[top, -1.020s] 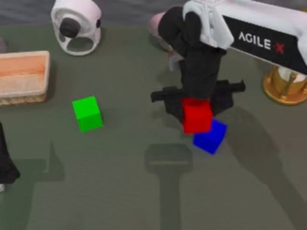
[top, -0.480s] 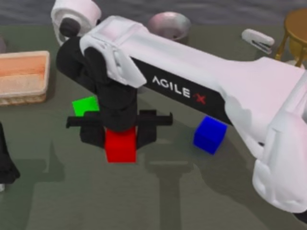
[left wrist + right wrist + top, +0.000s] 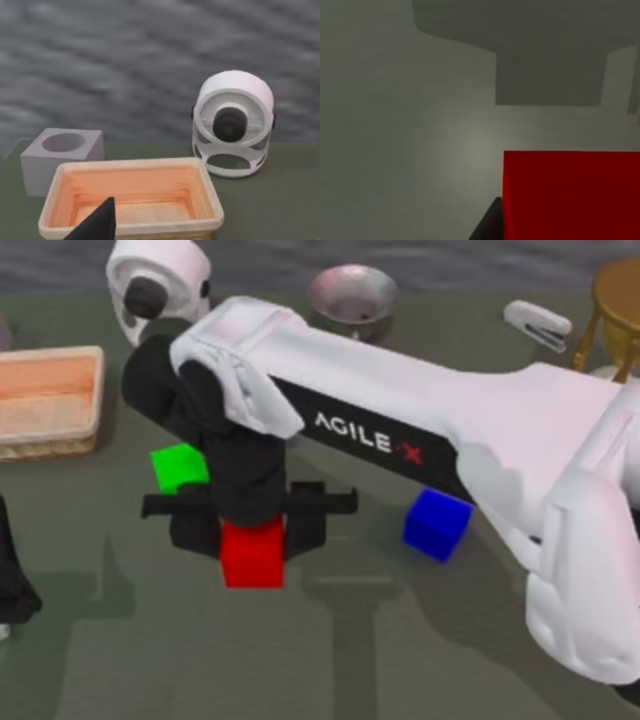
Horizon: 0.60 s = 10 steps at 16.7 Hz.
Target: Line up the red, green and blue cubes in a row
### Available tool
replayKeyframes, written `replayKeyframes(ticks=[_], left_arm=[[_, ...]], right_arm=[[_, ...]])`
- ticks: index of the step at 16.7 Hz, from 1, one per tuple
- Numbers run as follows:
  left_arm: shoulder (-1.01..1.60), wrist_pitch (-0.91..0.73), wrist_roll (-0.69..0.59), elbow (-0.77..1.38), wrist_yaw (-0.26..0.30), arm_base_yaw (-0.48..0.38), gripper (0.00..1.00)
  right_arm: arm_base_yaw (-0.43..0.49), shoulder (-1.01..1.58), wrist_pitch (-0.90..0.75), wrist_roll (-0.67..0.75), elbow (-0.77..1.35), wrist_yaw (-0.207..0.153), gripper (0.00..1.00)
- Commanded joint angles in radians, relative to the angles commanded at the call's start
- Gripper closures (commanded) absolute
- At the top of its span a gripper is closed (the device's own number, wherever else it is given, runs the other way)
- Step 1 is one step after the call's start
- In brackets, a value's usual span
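My right gripper (image 3: 252, 540) is shut on the red cube (image 3: 251, 552), left of the table's middle; in the right wrist view the red cube (image 3: 570, 195) fills the lower corner beside one dark finger (image 3: 490, 222). The green cube (image 3: 178, 466) lies just behind and left of the gripper, partly hidden by the arm. The blue cube (image 3: 437, 523) rests on the table to the right, just in front of the white arm. My left arm (image 3: 12, 585) stays parked at the left edge.
A shallow orange tray (image 3: 50, 400) sits at the left edge. A white round device (image 3: 158, 285), a metal bowl (image 3: 352, 295), a white stapler (image 3: 538, 324) and a gold stool (image 3: 615, 300) stand along the back. A grey hollow block (image 3: 62, 160) stands behind the tray (image 3: 135, 200).
The right arm carried the red cube from beside the blue cube leftward to a spot in front of the green cube, then shifted only slightly. The blue and green cubes stayed put.
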Motion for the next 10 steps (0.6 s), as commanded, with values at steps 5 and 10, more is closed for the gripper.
replayKeyframes(ticks=[5, 10], left_arm=[[0.000, 0.000, 0.000, 0.000, 0.000, 0.000, 0.00], [0.000, 0.000, 0.000, 0.000, 0.000, 0.000, 0.00]], right_arm=[[0.006, 0.016, 0.173, 0.001, -0.158, 0.001, 1.00], [0.007, 0.019, 0.185, 0.002, -0.170, 0.001, 1.00]])
